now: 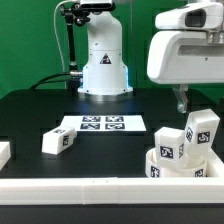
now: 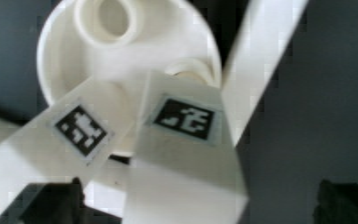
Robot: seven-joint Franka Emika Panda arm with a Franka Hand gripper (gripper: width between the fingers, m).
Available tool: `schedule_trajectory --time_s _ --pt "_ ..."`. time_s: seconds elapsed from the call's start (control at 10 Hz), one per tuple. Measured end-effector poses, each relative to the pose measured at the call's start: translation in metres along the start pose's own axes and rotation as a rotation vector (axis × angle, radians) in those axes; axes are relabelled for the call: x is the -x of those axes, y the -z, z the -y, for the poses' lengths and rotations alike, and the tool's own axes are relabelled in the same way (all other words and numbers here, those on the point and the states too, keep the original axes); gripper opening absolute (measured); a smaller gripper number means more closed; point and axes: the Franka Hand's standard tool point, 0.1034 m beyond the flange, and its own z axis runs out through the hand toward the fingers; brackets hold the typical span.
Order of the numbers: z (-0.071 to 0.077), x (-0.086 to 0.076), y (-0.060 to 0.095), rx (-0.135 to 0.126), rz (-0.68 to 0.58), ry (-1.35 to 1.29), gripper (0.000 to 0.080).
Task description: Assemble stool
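The round white seat (image 1: 190, 170) lies at the exterior view's right front, against the border rail. Two white tagged legs stand on it: one (image 1: 168, 143) nearer the middle and a taller-looking one (image 1: 201, 130) behind it. A third leg (image 1: 58, 142) lies loose on the black table. My gripper (image 1: 184, 103) hangs just above the seat and its legs. In the wrist view the seat (image 2: 105, 70) shows a socket, and a tagged leg (image 2: 149, 140) fills the space between my dark fingers (image 2: 51, 205). The gripper (image 2: 201, 205) is open, with a gap beside the leg.
The marker board (image 1: 100, 124) lies flat in front of the robot base (image 1: 103, 60). A long white border rail (image 1: 100, 187) runs along the front edge and shows in the wrist view (image 2: 265, 60). A white block (image 1: 3, 152) is cut off at the left edge.
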Motion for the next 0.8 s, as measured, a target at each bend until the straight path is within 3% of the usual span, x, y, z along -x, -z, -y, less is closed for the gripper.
schedule_trajectory --time_s 0.6,0.8 --pt "-0.016 0.002 0.0 0.054 0.018 0.444 0.0649" --pt "-0.013 -0.001 -0.001 0.074 0.035 0.769 0.0649"
